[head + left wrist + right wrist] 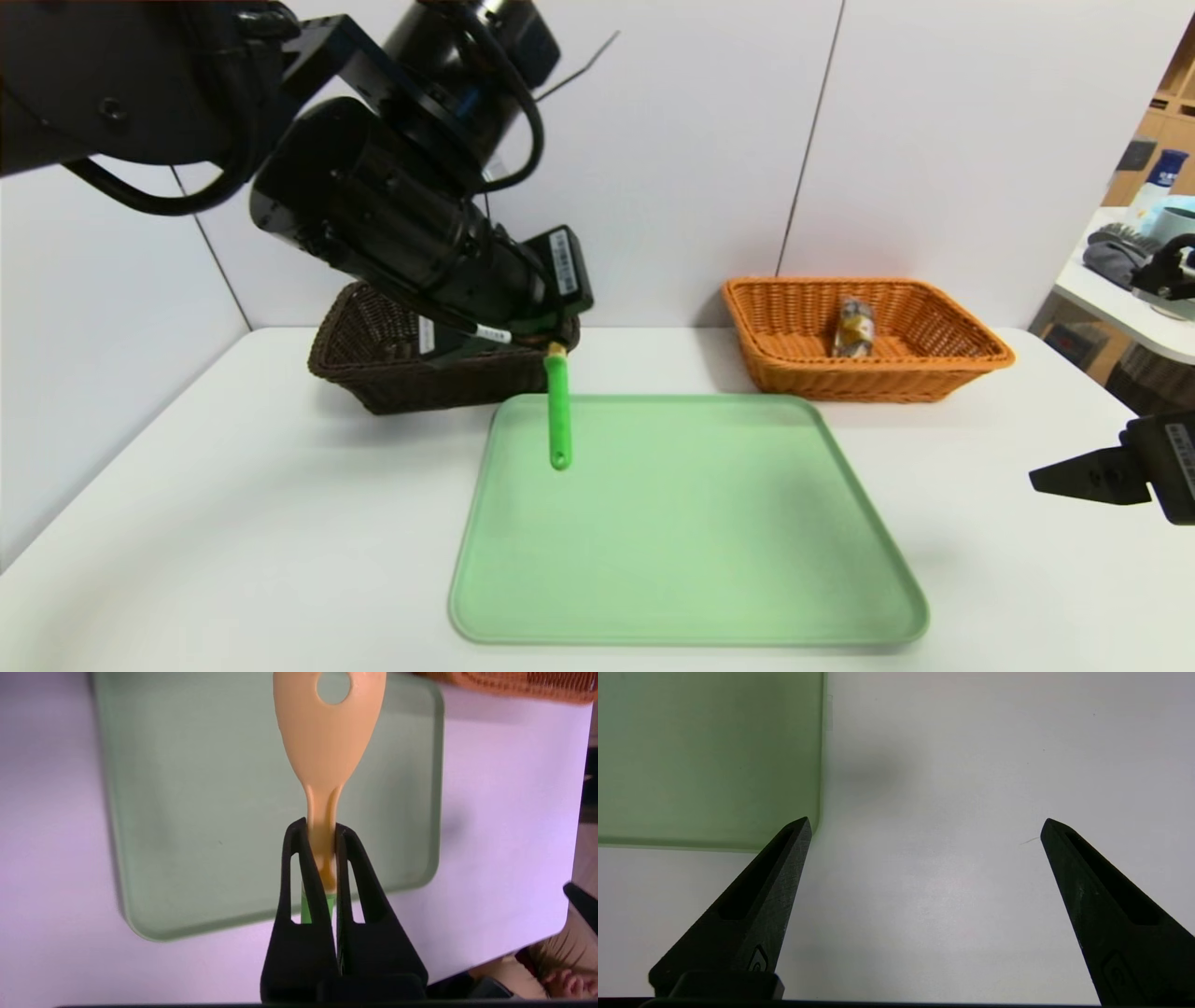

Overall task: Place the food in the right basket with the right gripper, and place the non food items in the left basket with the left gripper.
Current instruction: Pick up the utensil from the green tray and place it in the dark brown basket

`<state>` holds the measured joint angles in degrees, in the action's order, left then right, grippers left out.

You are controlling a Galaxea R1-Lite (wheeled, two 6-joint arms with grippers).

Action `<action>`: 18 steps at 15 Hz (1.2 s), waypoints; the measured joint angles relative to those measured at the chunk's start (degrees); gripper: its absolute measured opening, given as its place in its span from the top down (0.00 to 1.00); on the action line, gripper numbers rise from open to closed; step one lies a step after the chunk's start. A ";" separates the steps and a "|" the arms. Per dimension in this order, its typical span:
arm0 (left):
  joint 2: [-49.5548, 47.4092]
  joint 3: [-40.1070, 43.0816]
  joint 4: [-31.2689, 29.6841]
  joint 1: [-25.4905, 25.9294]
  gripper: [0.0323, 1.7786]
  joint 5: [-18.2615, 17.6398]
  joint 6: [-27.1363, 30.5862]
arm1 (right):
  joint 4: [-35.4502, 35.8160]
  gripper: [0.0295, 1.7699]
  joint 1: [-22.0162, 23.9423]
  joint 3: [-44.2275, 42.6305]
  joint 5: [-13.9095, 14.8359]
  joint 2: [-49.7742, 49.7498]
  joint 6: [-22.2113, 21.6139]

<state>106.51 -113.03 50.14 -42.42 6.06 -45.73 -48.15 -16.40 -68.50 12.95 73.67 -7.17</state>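
Note:
My left gripper (321, 833) is shut on the neck of the spoon (327, 742), whose pale yellow bowl sticks out past the fingertips. In the head view the spoon's green handle (558, 411) hangs down over the tray's far left corner, just in front of the dark brown left basket (373, 359); the gripper's tips are hidden there behind the arm. The wrapped food (853, 327) lies inside the orange right basket (794, 369). My right gripper (924, 826) stands open above bare table at the far right (1074, 476), holding nothing. The black case is out of view.
A light green tray (691, 560) lies flat in the middle of the white table with nothing on it. A white wall stands close behind both baskets. A side table with clutter (1139, 261) is at the far right.

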 joint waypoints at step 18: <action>13.67 -0.17 -12.78 30.55 0.97 -0.61 2.93 | 0.06 0.04 0.04 2.43 0.02 -1.48 0.00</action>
<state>120.17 -113.20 37.36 -11.87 5.45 -42.80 -48.09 -16.36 -66.07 12.97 72.19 -7.17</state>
